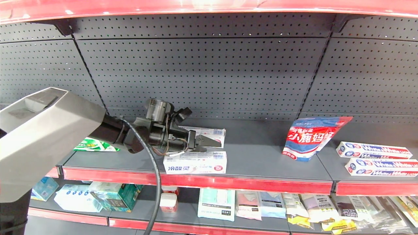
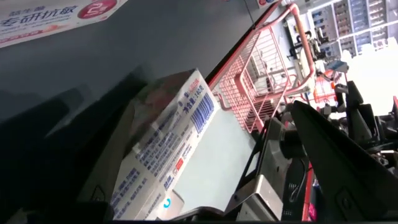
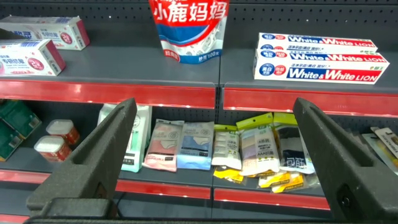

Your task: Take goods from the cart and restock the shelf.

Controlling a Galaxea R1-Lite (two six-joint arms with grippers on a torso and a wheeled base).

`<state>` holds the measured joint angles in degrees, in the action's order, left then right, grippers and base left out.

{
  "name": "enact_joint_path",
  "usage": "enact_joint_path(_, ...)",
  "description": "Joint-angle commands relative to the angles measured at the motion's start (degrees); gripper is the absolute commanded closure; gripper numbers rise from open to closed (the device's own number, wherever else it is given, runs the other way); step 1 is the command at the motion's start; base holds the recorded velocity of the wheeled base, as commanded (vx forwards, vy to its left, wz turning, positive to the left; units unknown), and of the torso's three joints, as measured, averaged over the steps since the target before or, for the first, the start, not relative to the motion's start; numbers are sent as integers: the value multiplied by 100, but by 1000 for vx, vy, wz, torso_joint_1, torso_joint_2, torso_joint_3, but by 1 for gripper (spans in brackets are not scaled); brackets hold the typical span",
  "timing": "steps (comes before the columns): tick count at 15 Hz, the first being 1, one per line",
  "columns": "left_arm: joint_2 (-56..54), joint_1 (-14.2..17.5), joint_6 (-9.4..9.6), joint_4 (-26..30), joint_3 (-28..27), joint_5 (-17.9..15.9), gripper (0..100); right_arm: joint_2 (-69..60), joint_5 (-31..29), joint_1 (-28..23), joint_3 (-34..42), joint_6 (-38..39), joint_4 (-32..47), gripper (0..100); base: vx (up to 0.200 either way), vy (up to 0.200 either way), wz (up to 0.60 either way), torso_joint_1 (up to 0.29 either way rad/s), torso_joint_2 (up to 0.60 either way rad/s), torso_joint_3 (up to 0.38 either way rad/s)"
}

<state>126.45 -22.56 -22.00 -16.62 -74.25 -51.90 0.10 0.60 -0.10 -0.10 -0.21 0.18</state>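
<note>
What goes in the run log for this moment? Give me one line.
left pincer: open, beside toothpaste box on shelf | right pincer: open, empty, facing shelf

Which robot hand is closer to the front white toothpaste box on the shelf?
Left. The left gripper hangs just over the front white toothpaste box; the right gripper is back off the shelf, well away from it.
</note>
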Motion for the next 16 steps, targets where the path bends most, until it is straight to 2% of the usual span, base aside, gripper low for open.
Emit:
enact_joint_path(1, 116, 24, -6, 0, -81, -5, 0, -1, 2, 1, 10, -6, -1, 0, 0, 0, 0, 0, 0, 0)
enact_joint_path(3, 187, 42, -6, 0, -125, -233, 0, -1, 2, 1, 1, -6, -1, 0, 0, 0, 0, 0, 0, 0)
enact_joint_path(7, 283, 42, -6, 0, -256, -339, 0, 8, 2, 1, 1, 3, -1, 0, 0, 0, 0, 0, 0, 0)
enact_joint_path(16, 477, 59, 3, -17, -538, -348, 0, 8, 2, 1, 1, -6, -1, 0, 0, 0, 0, 0, 0, 0)
